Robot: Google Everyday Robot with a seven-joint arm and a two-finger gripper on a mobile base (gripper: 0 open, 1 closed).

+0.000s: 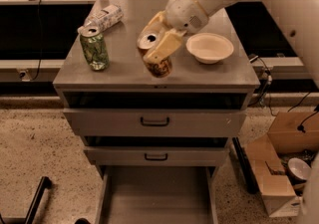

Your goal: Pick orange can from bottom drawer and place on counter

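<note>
My gripper (155, 44) is shut on the orange can (158, 66), whose silver top (148, 40) shows between the pale fingers (164, 46). I hold the can tilted over the front middle of the grey counter (124, 68), its base at or just above the surface. The bottom drawer (157, 198) stands pulled open below, its flat grey floor bare. My white arm reaches in from the upper right.
A green patterned can (94, 48) stands on the counter's left. A white labelled bottle (103, 17) lies behind it. A white bowl (210, 47) sits right of my gripper. Two upper drawers (154, 121) with black handles are shut. Cardboard boxes (279, 168) stand on the floor at the right.
</note>
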